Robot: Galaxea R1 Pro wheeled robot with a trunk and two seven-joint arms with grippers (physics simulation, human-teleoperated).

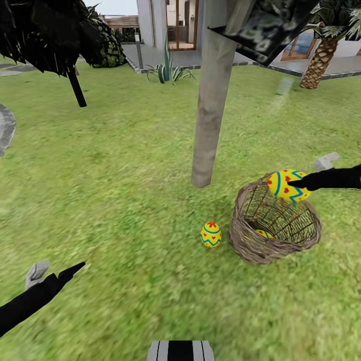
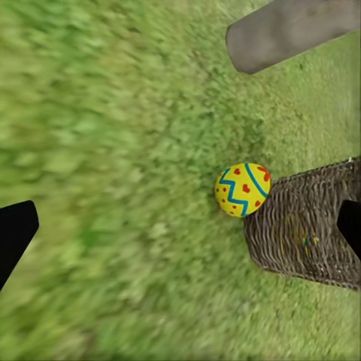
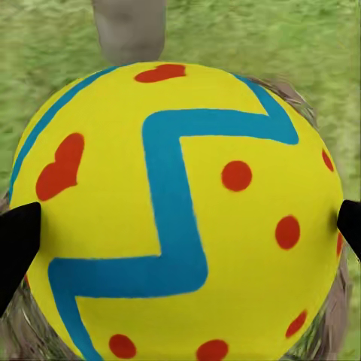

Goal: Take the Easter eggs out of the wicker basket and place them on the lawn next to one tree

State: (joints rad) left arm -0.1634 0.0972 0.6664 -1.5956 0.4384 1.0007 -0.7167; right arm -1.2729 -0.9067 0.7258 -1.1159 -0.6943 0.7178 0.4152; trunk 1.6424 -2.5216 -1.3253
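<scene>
Right hand (image 1: 296, 184) clamped on egg (image 1: 287, 186) above rim of wicker basket (image 1: 250, 250); one egg on lawn (image 1: 211, 234) between basket and tree trunk (image 1: 210, 100); third egg (image 1: 264, 233) inside basket. Left hand (image 1: 72, 271) apart, idle. Risk: held egg slips, falls back into basket; released egg rolls from tree

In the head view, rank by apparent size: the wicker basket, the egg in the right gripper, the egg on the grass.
1. wicker basket
2. egg in the right gripper
3. egg on the grass
The held egg looks larger, but it may just sit nearer the camera.
</scene>
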